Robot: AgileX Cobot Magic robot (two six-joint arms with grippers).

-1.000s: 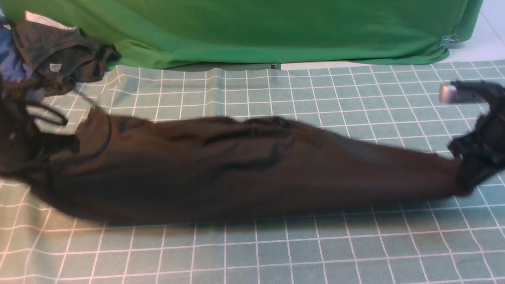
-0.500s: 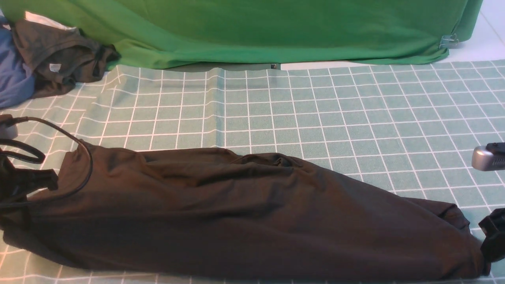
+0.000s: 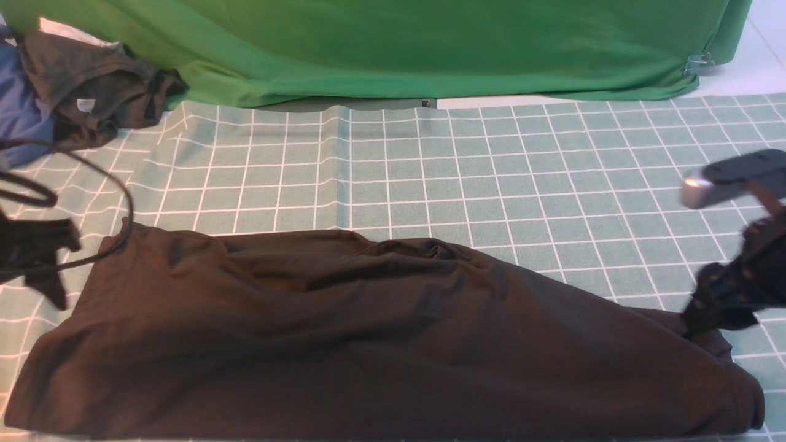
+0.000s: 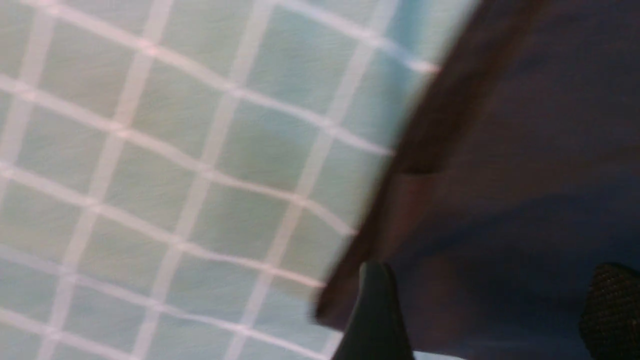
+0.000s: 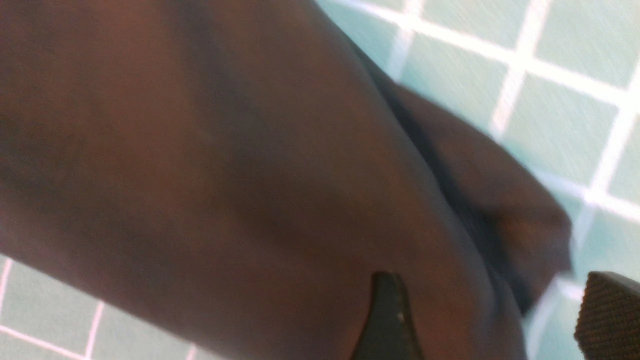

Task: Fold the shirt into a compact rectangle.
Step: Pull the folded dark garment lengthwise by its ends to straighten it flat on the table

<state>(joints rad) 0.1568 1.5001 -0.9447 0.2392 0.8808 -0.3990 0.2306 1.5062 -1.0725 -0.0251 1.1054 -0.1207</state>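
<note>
**Shirt**: black, lying flat as one long band across the near part of the worktop, running left to right. It is wide at the left end and tapers to a bunched right end. Plain dark fabric faces up, with soft creases along the far edge. The near edge reaches the bottom of the front view.

**Under it:** a checked cloth, pale green with white grid lines, covers the worktop.

**Left tool**: in the front view it is only a blurred dark shape just off the shirt's far-left corner, and the jaws cannot be read there. The left wrist view shows more. The fingers stand wide apart and released, gripping no cloth, with the shirt's edge and the grid cloth lying past them.

**Right tool**: it hangs over the bunched right end, and the front view does not show whether it touches. In the right wrist view its fingers are spread and released, and a fold of fabric lies loose beyond them.

**Outward:**
- A black cable loops from the left arm down to the shirt's far-left corner.
- A green drape runs along the far side.
- In the far-left corner a dark grey garment is heaped on a blue garment, well apart from the shirt. Only the front view shows these.
</note>
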